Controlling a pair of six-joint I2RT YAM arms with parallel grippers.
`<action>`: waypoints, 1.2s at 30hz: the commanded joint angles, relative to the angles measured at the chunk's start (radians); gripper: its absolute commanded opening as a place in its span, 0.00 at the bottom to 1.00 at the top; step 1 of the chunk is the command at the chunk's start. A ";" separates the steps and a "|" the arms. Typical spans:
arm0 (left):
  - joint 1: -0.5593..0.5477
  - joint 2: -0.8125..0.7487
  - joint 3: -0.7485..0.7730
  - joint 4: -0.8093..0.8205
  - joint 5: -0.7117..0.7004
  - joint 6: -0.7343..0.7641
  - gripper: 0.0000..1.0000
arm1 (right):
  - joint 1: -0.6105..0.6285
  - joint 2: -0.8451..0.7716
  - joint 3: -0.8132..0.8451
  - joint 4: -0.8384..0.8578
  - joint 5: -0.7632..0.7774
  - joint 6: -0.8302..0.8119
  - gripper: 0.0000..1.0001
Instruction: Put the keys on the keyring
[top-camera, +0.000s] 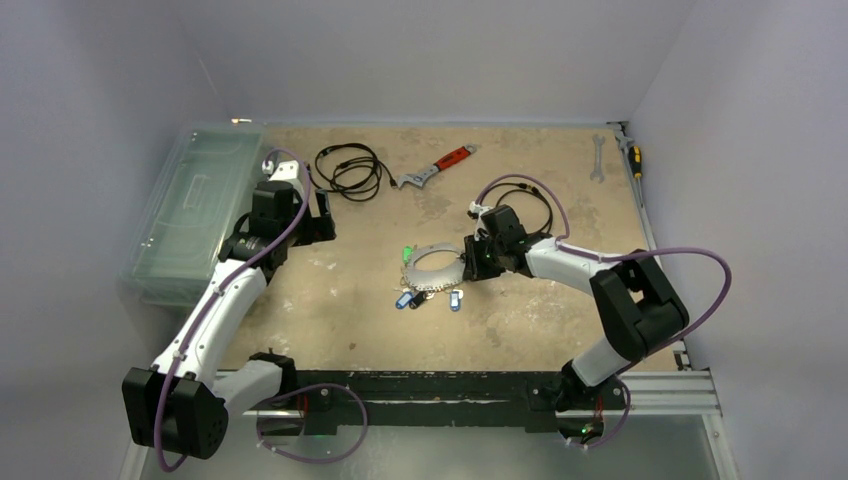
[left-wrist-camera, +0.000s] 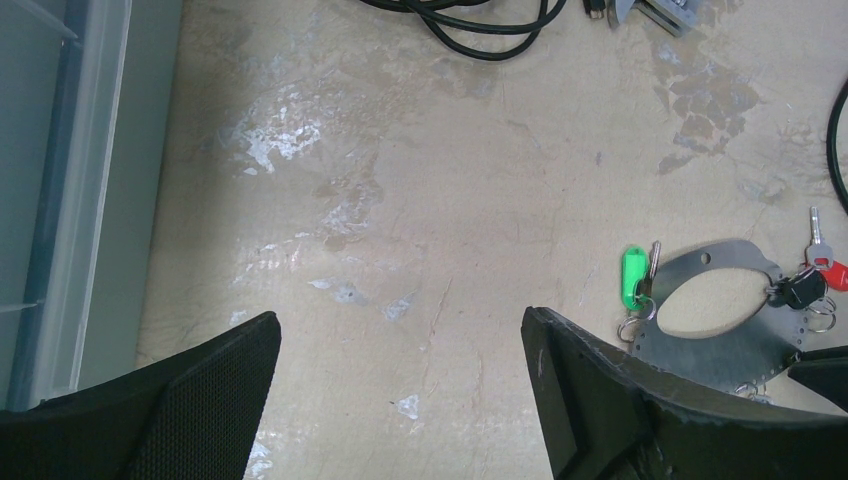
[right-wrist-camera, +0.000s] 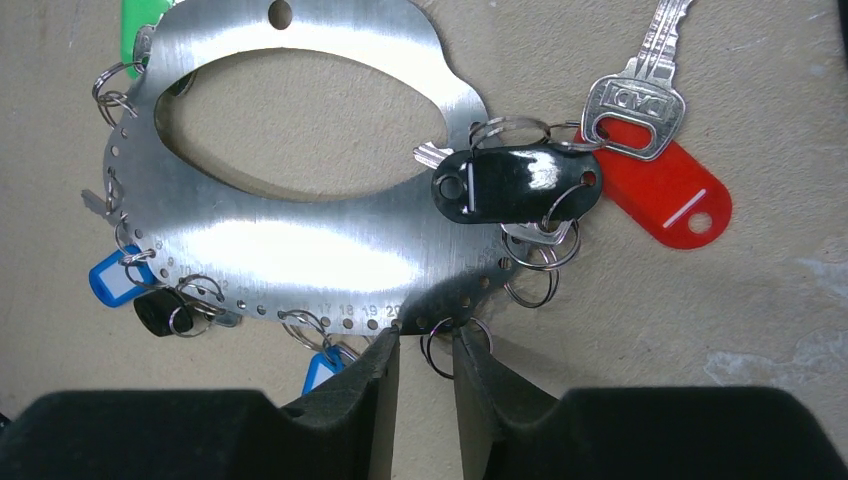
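Your right gripper (right-wrist-camera: 425, 370) sits at the numbered edge of the keyring (right-wrist-camera: 300, 250), where you can read 17, 18, 19 and 20. Its jaws are nearly together around a small split ring (right-wrist-camera: 445, 345), but you cannot tell whether they pinch it. Your left gripper (left-wrist-camera: 400, 400) hangs left of the keyring with jaws spread wide, and the keyring lies flat on the surface (left-wrist-camera: 450, 200) with the keys (right-wrist-camera: 635, 100) around it.

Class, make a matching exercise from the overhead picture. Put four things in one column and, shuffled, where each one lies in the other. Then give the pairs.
Things:
1. red-handled wrench
2. clear plastic bin
3. keyring
4. screwdriver

Places:
A. far right corner
B. centre
C. left edge
D. far side, near the middle

Pairs: 1-D, 2-C, 3-B, 4-A
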 joint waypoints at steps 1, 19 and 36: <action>-0.004 -0.014 0.010 0.028 -0.002 0.010 0.90 | 0.002 0.003 -0.008 0.014 -0.011 -0.023 0.28; -0.006 -0.013 0.012 0.028 -0.003 0.010 0.90 | 0.002 0.016 0.009 -0.049 0.000 -0.028 0.05; -0.005 -0.014 0.011 0.028 -0.004 0.011 0.90 | 0.003 -0.040 0.037 -0.104 -0.146 -0.012 0.00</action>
